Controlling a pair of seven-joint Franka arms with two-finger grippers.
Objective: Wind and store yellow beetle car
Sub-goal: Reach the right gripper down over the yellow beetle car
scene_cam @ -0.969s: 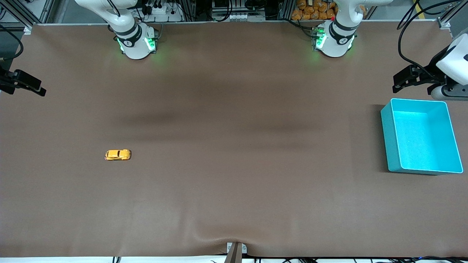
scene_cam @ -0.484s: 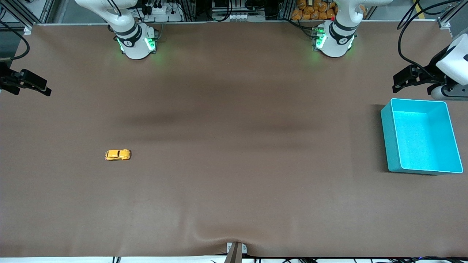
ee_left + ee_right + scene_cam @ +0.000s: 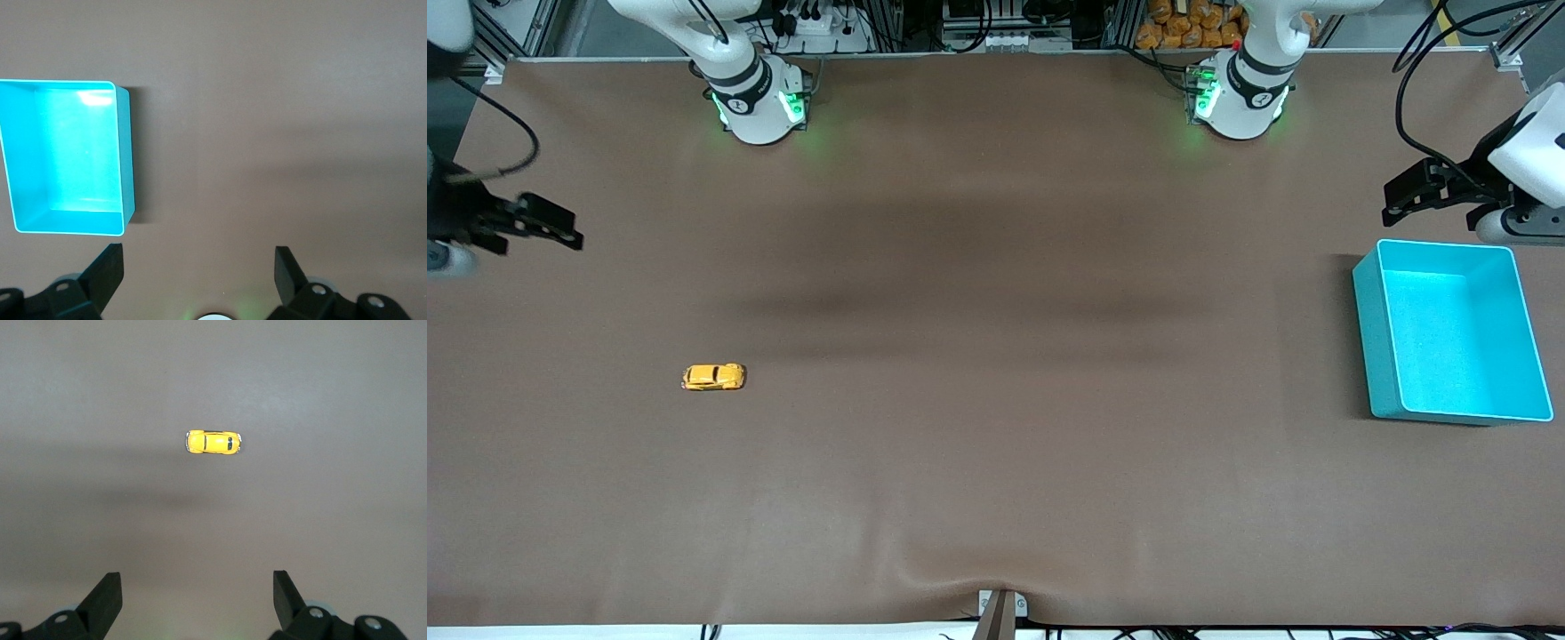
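Front view: yellow beetle car (image 3: 713,377) alone on surface, right arm's end. Right gripper (image 3: 547,229) up over surface edge, well apart; should centre over car, descend straight.
Left wrist view: left gripper (image 3: 199,267) wide, waits near turquoise bin (image 3: 127,160).
Right wrist view: right gripper wide, empty; car sideways ahead, apart.

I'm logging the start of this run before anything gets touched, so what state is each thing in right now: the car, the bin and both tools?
yellow beetle car: on its wheels on the table, untouched, toward the right arm's end.
turquoise bin: upright, open-topped, nothing in it, toward the left arm's end.
right tool: open, holding nothing, in the air over bare table, well apart from the car.
left tool: open, holding nothing, in the air well above and to one side of the bin's rim.
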